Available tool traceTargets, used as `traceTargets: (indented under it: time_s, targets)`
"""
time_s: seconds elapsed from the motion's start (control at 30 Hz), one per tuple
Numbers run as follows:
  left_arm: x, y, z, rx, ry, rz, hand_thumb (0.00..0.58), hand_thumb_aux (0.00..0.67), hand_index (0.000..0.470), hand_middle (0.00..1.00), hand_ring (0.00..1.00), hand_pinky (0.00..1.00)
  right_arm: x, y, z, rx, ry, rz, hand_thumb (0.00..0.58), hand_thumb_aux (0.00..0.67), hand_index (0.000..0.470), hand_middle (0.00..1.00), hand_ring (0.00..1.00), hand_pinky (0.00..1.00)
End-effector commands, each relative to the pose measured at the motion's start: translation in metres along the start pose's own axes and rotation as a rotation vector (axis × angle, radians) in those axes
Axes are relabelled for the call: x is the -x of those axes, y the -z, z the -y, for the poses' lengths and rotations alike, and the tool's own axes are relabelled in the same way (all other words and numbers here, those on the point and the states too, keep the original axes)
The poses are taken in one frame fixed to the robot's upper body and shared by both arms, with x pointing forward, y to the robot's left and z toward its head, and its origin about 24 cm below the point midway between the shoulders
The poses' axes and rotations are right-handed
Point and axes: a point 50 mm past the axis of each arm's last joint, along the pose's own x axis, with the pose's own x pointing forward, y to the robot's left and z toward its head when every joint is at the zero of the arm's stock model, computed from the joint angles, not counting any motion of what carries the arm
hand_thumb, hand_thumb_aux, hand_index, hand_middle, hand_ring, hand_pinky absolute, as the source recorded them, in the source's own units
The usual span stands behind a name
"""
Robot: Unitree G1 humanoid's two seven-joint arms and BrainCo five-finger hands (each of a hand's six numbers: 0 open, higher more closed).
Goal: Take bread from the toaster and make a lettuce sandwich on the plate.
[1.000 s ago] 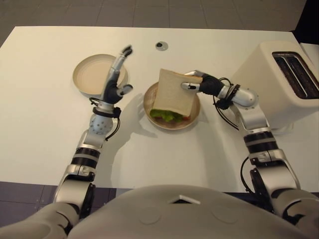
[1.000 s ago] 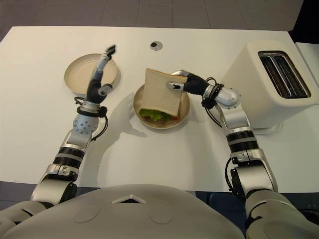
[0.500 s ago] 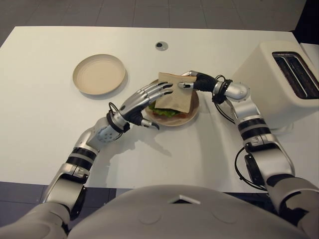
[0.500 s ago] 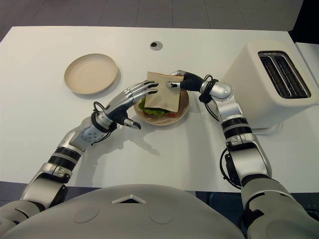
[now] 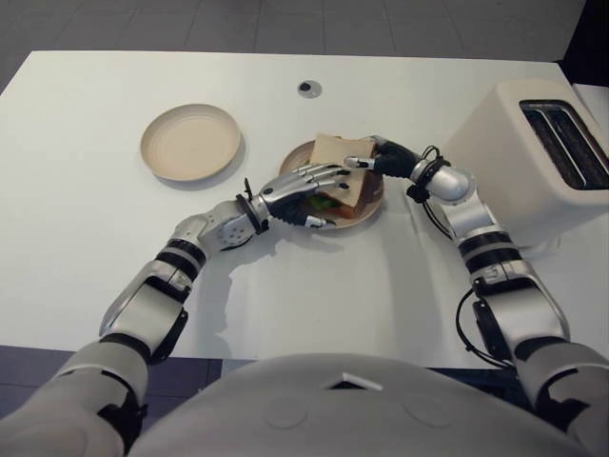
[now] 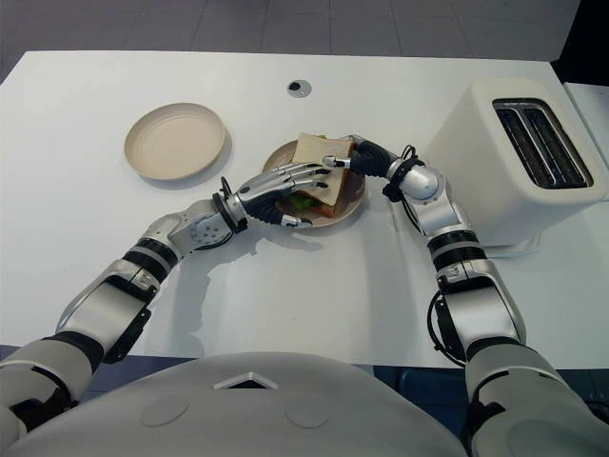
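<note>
The tan plate (image 5: 291, 158) in the middle of the white table holds green lettuce (image 6: 303, 201) on a lower slice. A slice of white bread (image 5: 340, 151) lies nearly flat over it, tilted slightly up at its far right edge. My right hand (image 5: 382, 158) is opening at that far right edge. From the left, my left hand (image 5: 297, 187) stretches its fingers over the bread's near left edge without grasping it. The cream toaster (image 5: 539, 157) stands at the right with two dark slots on top.
A second, bare tan plate (image 5: 190, 143) lies at the back left. A small round hole (image 5: 307, 89) sits in the table behind the sandwich. There is free table surface along the front and left, and the table's front edge is close to my body.
The bread slice came down from upright to nearly flat on the lettuce. My left hand swung from beside the bare plate over to the sandwich and now lies on the bread.
</note>
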Motion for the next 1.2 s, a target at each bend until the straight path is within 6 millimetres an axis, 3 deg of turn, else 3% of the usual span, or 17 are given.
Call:
traceTargets:
  time_s: [0.03, 0.17, 0.27, 0.3, 0.33, 0.37, 0.4, 0.43, 0.5, 0.57, 0.7, 0.8, 0.87, 1.03, 1.2]
  targets:
    - [0.050, 0.025, 0.059, 0.024, 0.340, -0.264, 0.340, 0.239, 0.168, 0.00, 0.00, 0.00, 0.036, -0.049, 0.077, 0.323, 0.627, 0.222, 0.000, 0.000, 0.000, 0.00, 0.00, 0.00]
    - [0.047, 0.023, 0.054, 0.021, 0.288, -0.272, 0.447, 0.349, 0.245, 0.00, 0.00, 0.00, 0.053, -0.057, 0.039, 0.351, 0.579, 0.276, 0.000, 0.000, 0.000, 0.00, 0.00, 0.00]
    - [0.034, 0.014, 0.041, 0.015, 0.150, -0.220, 0.454, 0.357, 0.251, 0.00, 0.00, 0.00, 0.063, -0.060, 0.007, 0.243, 0.465, 0.287, 0.000, 0.000, 0.000, 0.00, 0.00, 0.00]
    - [0.026, 0.007, 0.029, 0.026, 0.038, -0.168, 0.445, 0.347, 0.243, 0.00, 0.00, 0.00, 0.065, -0.062, -0.004, 0.168, 0.399, 0.297, 0.000, 0.000, 0.000, 0.89, 0.89, 0.89]
    - [0.019, -0.006, 0.015, 0.062, -0.086, -0.079, 0.447, 0.349, 0.245, 0.00, 0.00, 0.00, 0.069, -0.066, -0.014, 0.078, 0.311, 0.315, 0.316, 0.218, 0.153, 1.00, 1.00, 1.00]
    - [0.016, -0.022, 0.001, 0.134, -0.211, 0.035, 0.532, 0.478, 0.335, 0.00, 0.00, 0.00, 0.073, -0.072, -0.022, 0.001, 0.234, 0.342, 0.557, 0.536, 0.376, 1.00, 1.00, 1.00]
    - [0.016, -0.038, -0.012, 0.220, -0.317, 0.154, 0.580, 0.670, 0.470, 0.86, 0.86, 0.86, 0.078, -0.077, -0.029, -0.064, 0.146, 0.380, 0.580, 0.670, 0.470, 1.00, 1.00, 1.00]
    - [0.019, -0.050, -0.021, 0.305, -0.385, 0.246, 0.580, 0.670, 0.470, 1.00, 1.00, 1.00, 0.085, -0.082, -0.035, -0.114, 0.059, 0.416, 0.580, 0.670, 0.470, 1.00, 1.00, 1.00]
    - [0.032, -0.065, -0.029, 0.453, -0.413, 0.357, 0.580, 0.670, 0.470, 1.00, 1.00, 1.00, 0.097, -0.082, -0.055, -0.153, -0.144, 0.453, 0.580, 0.670, 0.470, 1.00, 1.00, 1.00]
    - [0.045, -0.071, -0.023, 0.544, -0.314, 0.370, 0.580, 0.670, 0.470, 1.00, 1.00, 1.00, 0.103, -0.071, -0.075, -0.113, -0.308, 0.412, 0.580, 0.670, 0.470, 1.00, 1.00, 1.00]
    - [0.062, -0.052, 0.031, 0.547, 0.041, 0.115, 0.580, 0.670, 0.470, 1.00, 1.00, 1.00, 0.094, -0.048, -0.094, -0.005, -0.389, 0.280, 0.580, 0.670, 0.470, 1.00, 1.00, 1.00]
    - [0.061, -0.034, 0.061, 0.473, 0.181, -0.071, 0.580, 0.670, 0.470, 1.00, 1.00, 1.00, 0.077, -0.038, -0.097, 0.043, -0.349, 0.210, 0.580, 0.670, 0.470, 1.00, 1.00, 1.00]
    - [0.051, -0.024, 0.066, 0.440, 0.168, -0.145, 0.580, 0.670, 0.470, 1.00, 1.00, 1.00, 0.060, -0.030, -0.094, 0.069, -0.280, 0.155, 0.580, 0.670, 0.470, 1.00, 1.00, 1.00]
    - [0.027, 0.014, 0.054, 0.325, -0.031, -0.359, 0.580, 0.670, 0.470, 1.00, 1.00, 1.00, 0.022, -0.009, -0.087, 0.171, -0.065, 0.027, 0.580, 0.670, 0.470, 1.00, 1.00, 1.00]
    - [0.023, 0.008, 0.048, 0.374, -0.183, -0.269, 0.580, 0.670, 0.470, 1.00, 1.00, 1.00, 0.021, 0.001, -0.084, 0.148, 0.058, 0.008, 0.580, 0.670, 0.470, 1.00, 1.00, 1.00]
